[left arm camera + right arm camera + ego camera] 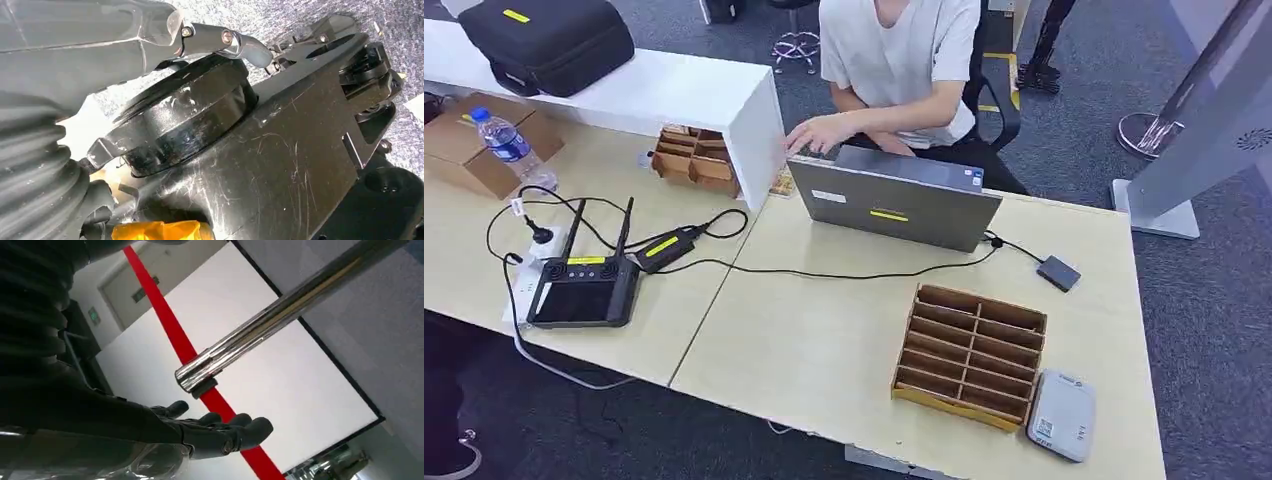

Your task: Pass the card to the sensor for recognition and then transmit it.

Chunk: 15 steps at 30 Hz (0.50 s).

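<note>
A wooden slotted rack (pixel 971 355) stands on the pale table (pixel 804 350) at the front right, its slots looking bare. A flat grey-white reader (pixel 1061 415) lies right beside it at the table's front corner. A small black box (pixel 1058 272) on a cable lies behind the rack. My left hand (pixel 150 35) hangs against dark parts of my body, one finger stretched out, holding nothing. My right hand (pixel 200 432) is off the table with its fingers stretched out and apart, nothing in them.
A person (pixel 904 60) sits behind an open laptop (pixel 894 205) at the far side. A black controller (pixel 584 290) with cables, a water bottle (pixel 512 148), a cardboard box (pixel 469 150) and a second wooden rack (pixel 694 160) are on the left. A chrome post (pixel 260 325) with a red belt is near my right hand.
</note>
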Available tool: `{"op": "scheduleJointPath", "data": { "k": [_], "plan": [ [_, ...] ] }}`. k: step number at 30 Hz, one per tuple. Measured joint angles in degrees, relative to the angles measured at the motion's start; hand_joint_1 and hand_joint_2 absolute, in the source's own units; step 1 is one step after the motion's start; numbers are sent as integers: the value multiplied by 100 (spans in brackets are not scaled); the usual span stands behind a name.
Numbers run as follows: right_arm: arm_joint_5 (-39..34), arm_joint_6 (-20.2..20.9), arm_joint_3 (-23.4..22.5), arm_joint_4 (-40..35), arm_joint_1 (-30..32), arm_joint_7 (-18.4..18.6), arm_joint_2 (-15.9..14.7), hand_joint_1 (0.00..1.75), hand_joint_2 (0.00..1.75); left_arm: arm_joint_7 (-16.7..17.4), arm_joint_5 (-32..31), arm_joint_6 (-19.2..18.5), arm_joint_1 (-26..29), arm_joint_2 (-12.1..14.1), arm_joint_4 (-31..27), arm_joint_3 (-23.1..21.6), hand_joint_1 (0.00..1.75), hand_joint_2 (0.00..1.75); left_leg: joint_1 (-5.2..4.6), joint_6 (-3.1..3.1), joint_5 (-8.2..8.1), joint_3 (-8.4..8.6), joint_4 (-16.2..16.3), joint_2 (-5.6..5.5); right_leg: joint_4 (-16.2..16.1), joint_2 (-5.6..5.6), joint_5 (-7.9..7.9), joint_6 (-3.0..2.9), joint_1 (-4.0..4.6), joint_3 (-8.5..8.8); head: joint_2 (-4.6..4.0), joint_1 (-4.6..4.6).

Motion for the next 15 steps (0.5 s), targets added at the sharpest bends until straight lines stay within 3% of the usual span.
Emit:
{"op": "scheduleJointPath", "data": {
  "k": [15],
  "plan": [
    [-68,68,-387,175,534,-9,693,0,175,74,-5,17,-23,-17,0,0,0,175,0,-1,-1,0,0,1,0,0,-2,-1,0,-1,0,0]
  ]
}}
